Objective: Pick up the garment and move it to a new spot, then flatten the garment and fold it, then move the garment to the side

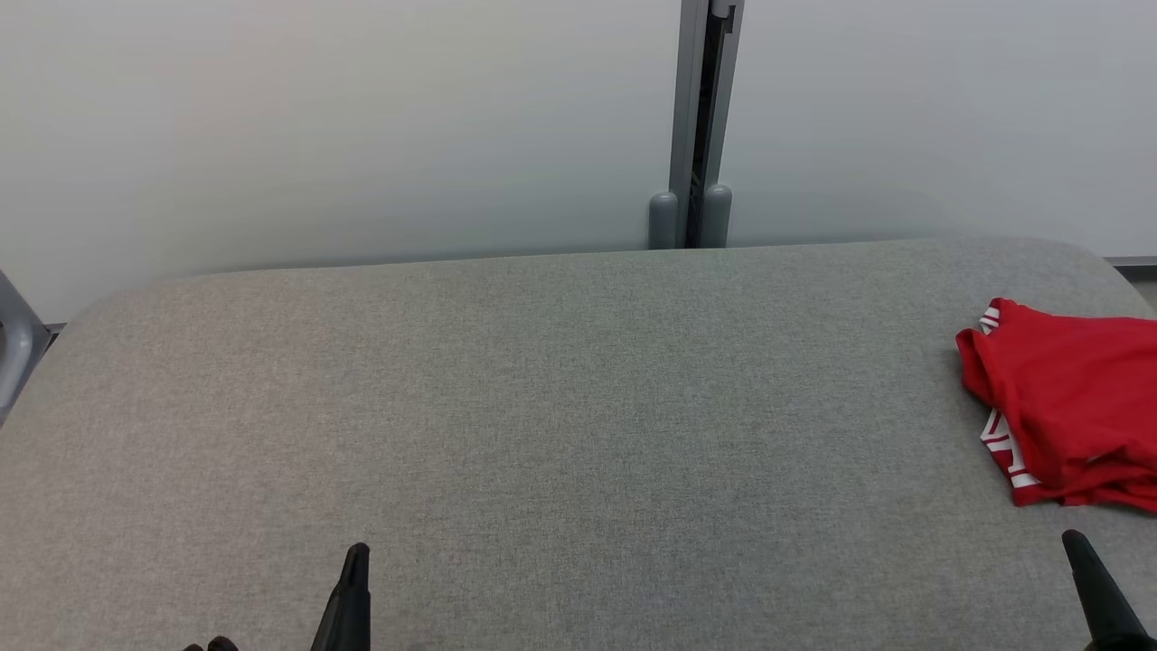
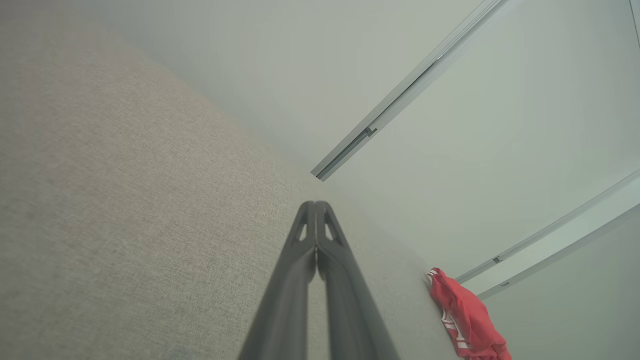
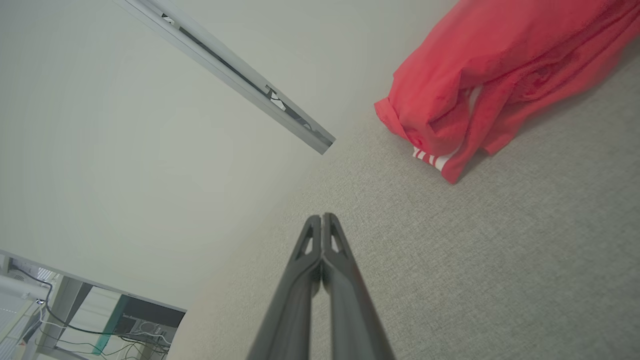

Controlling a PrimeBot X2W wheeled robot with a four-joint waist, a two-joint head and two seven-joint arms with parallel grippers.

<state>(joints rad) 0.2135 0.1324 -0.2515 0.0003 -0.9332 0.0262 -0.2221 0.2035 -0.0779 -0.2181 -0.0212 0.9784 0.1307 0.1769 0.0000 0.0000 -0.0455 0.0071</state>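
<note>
A red garment [image 1: 1071, 407] with white stripes lies crumpled at the right edge of the grey fabric table [image 1: 560, 425]; it also shows in the left wrist view as a red garment [image 2: 467, 317] and in the right wrist view as a red garment [image 3: 495, 75]. My left gripper [image 1: 358, 551] is at the lower left, shut and empty, far from the cloth; its closed tips show as the left gripper [image 2: 316, 205]. My right gripper [image 1: 1074, 541] is shut and empty just in front of the garment, apart from it; its tips show as the right gripper [image 3: 321, 218].
A pale wall runs behind the table, with a grey vertical post [image 1: 700, 127] at the back centre. A grey frame part [image 1: 16, 334] sits at the far left edge. Desks and cables [image 3: 75, 320] show in the right wrist view's lower left.
</note>
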